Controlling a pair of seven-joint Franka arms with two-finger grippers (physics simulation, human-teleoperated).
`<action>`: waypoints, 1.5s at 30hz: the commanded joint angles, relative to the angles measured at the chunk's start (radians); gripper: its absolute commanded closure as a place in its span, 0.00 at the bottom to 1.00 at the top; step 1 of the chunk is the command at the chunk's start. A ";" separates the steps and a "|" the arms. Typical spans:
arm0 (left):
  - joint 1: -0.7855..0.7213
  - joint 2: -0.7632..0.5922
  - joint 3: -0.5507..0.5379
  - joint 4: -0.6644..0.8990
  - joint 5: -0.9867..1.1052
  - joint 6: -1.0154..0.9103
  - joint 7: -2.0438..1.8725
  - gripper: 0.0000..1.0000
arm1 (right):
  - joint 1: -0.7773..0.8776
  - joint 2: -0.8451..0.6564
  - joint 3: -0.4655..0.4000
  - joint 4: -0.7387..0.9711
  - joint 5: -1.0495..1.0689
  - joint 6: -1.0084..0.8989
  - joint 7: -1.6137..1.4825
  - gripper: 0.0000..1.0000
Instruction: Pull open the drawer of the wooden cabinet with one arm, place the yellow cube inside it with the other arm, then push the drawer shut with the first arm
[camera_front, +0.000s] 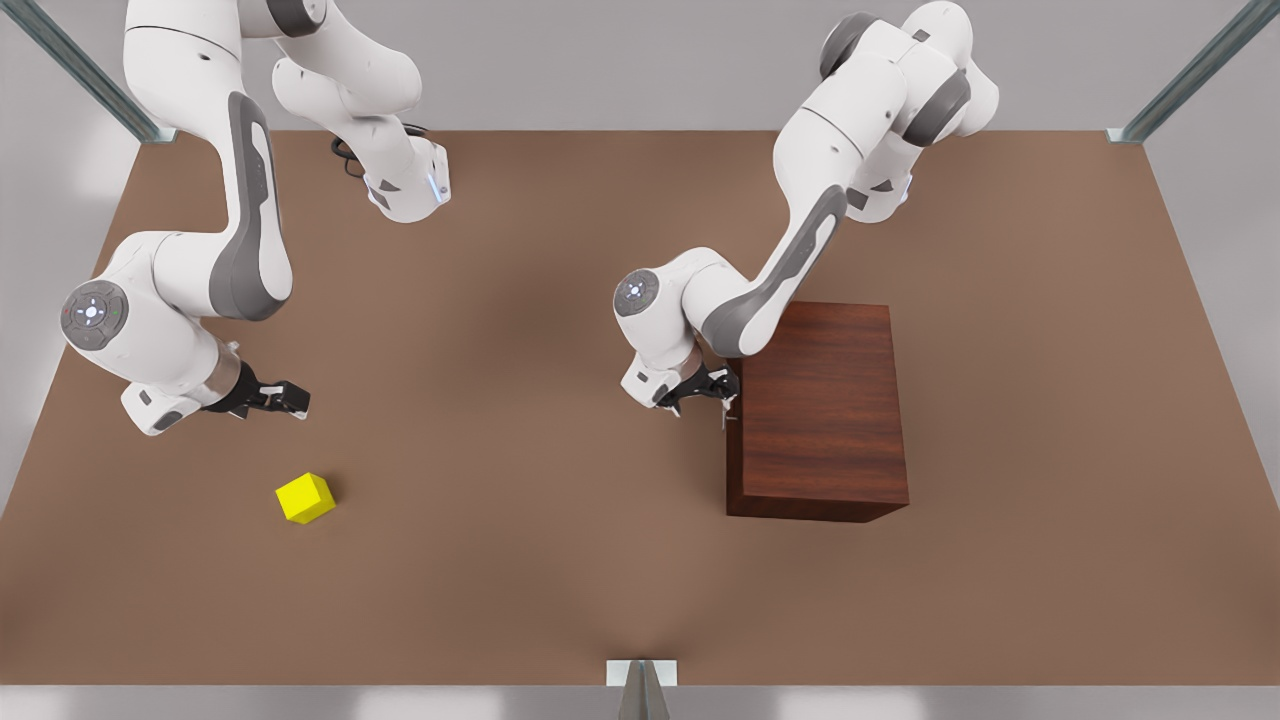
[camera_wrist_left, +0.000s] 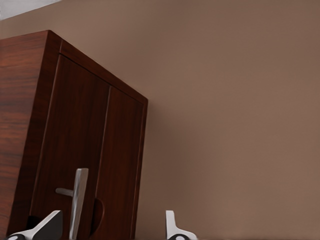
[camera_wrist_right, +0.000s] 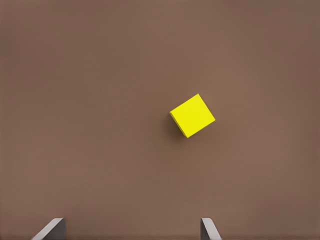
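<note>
Here, the left gripper (camera_front: 722, 392) is at the cabinet front, the right gripper (camera_front: 292, 398) above the table

The left gripper's fingers (camera_wrist_left: 47, 226) stand wide apart, the drawer's silver handle (camera_wrist_left: 77, 201) between them; the drawer (camera_wrist_left: 87, 165) sits closed in the wooden cabinet (camera_front: 820, 410). The right gripper, fingers (camera_wrist_right: 209, 230) spread wide and empty, hangs near the yellow cube (camera_front: 305, 497), which lies on the brown table (camera_front: 520, 540) just beyond its fingertips

Yellow cube (camera_front: 305, 497) on table, well apart from closed-drawer wooden cabinet (camera_front: 820, 415)
</note>
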 joint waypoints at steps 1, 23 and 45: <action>-0.006 0.003 0.001 -0.003 0.014 0.012 -0.067 0.00 | 0.000 -0.001 0.001 0.000 0.001 0.000 -0.002 0.00; -0.017 0.016 -0.028 0.009 -0.019 0.074 -0.007 0.00 | 0.002 0.001 0.001 0.000 -0.001 0.000 -0.002 0.00; -0.075 0.044 -0.033 0.029 -0.030 0.104 -0.026 0.00 | 0.000 0.001 0.001 0.002 0.001 0.000 -0.002 0.00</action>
